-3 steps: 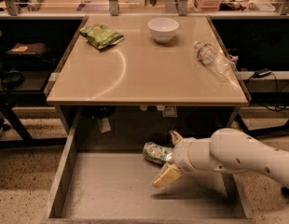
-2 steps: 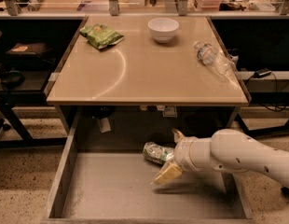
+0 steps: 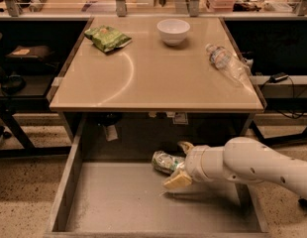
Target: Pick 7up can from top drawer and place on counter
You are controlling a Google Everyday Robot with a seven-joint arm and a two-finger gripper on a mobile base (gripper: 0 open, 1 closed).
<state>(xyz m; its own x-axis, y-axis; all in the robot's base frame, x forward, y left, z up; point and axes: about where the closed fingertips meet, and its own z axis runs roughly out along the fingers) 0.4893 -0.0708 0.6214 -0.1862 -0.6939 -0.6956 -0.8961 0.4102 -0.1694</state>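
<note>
– Below the near edge of the tabletop (image 3: pixel 153 78), what is there?

– The top drawer (image 3: pixel 69 182) stands pulled out, its grey bottom mostly bare. The 7up can (image 3: pixel 165 161) lies on its side on the drawer bottom, close to the back of the drawer, under the near edge and a little right of that edge's middle.

– And the end effector?

– The end effector (image 3: pixel 181 163) is down inside the drawer, at the can's right end. The white arm (image 3: pixel 252 165) reaches in from the right, passing below the near right corner.

– Is it clamped on the can?

– Its two fingers (image 3: pixel 177 181) stand apart, one behind the can's end and one in front of it, so the can sits between them. The gap looks wider than the can. The can rests on the drawer bottom, not lifted.

– What lies on the tabletop itself?

– A green snack bag (image 3: pixel 107 37) near the far left corner, a white bowl (image 3: pixel 173 31) at the middle of the far edge, and a clear water bottle (image 3: pixel 227 64) lying on its side along the right edge.
</note>
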